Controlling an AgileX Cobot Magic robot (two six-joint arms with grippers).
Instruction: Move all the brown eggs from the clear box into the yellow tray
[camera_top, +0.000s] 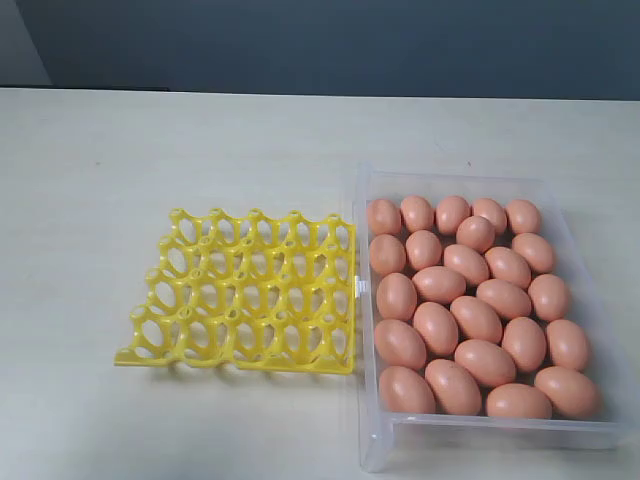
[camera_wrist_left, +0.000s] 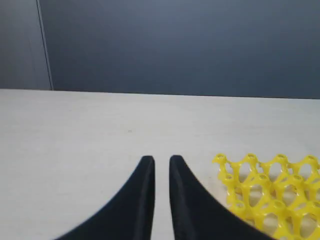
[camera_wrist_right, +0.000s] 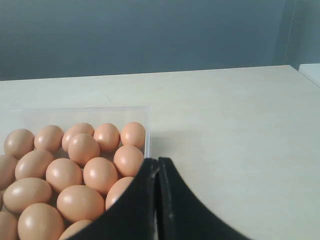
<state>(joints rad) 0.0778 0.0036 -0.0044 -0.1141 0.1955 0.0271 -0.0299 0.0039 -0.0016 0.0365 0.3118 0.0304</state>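
The brown eggs (camera_top: 476, 318) all lay in the clear box (camera_top: 361, 330), packed so that they touched, and none was in the yellow tray (camera_top: 245, 295) yet. They rested on their sides. In the exterior view most long axes ran on a slant from the far left toward the near right, while the far row looked more end-on. The tray sat just beside the box's left wall, its cups empty.

My right gripper (camera_wrist_right: 158, 162) was held back from the box, fingers pressed together and holding nothing. My left gripper (camera_wrist_left: 161, 162) was near the tray's corner, all but closed with a thin slit between the fingers, also empty.

I judged this to be the first pick. I thought I should spread the right fingers wide, choose an egg at the edge of the cluster where a finger had room, close gently across its short axis, then tip its long axis upright for a cup.
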